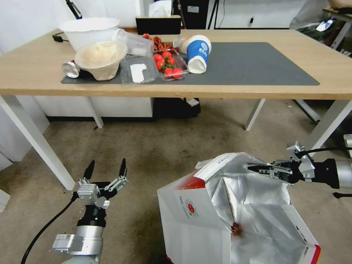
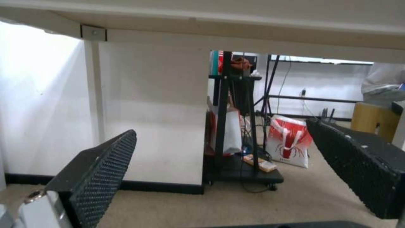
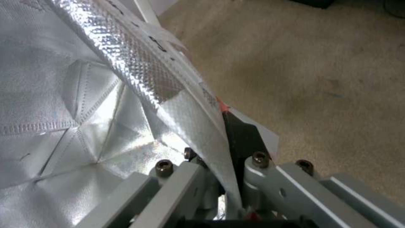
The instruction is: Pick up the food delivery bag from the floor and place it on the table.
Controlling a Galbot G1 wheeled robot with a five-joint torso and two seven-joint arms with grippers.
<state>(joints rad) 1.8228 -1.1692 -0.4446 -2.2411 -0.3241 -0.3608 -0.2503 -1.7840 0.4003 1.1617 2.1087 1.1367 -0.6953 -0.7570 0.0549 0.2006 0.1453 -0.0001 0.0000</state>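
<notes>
Beige carpet [image 1: 154,146] is stretching beneath a light wood-grain worktop [image 1: 264,91] with white legs, where a dark grey mat [image 1: 249,64] is carrying a clutter of takeaway leftovers: a white bowl [image 1: 90,31], a crumpled paper bowl [image 1: 101,58], a clear tray of cherry tomatoes [image 1: 169,66] and a tipped blue-and-white paper cup [image 1: 198,53]. Down on the floor in front of the worktop, the food delivery bag [image 1: 194,216] is standing open, its silver foil lining facing up and its small round red logo showing on the white side panel. The right pincer [image 1: 253,168] is reaching in from the robot's right and is pinching the bag's upper rim; in the right wrist view the foil-lined edge [image 3: 190,110] is running between the pressed-together fingers [image 3: 240,139]. The left pincer [image 1: 106,170] is hovering low over the carpet to the bag's left, well apart from it, its black fingers spread wide and gripping nothing. In the left wrist view those textured pads [image 2: 105,171] are framing the worktop's underside, a black wheeled stand [image 2: 236,126] and a red-and-white bag [image 2: 291,141] on the floor beyond.
</notes>
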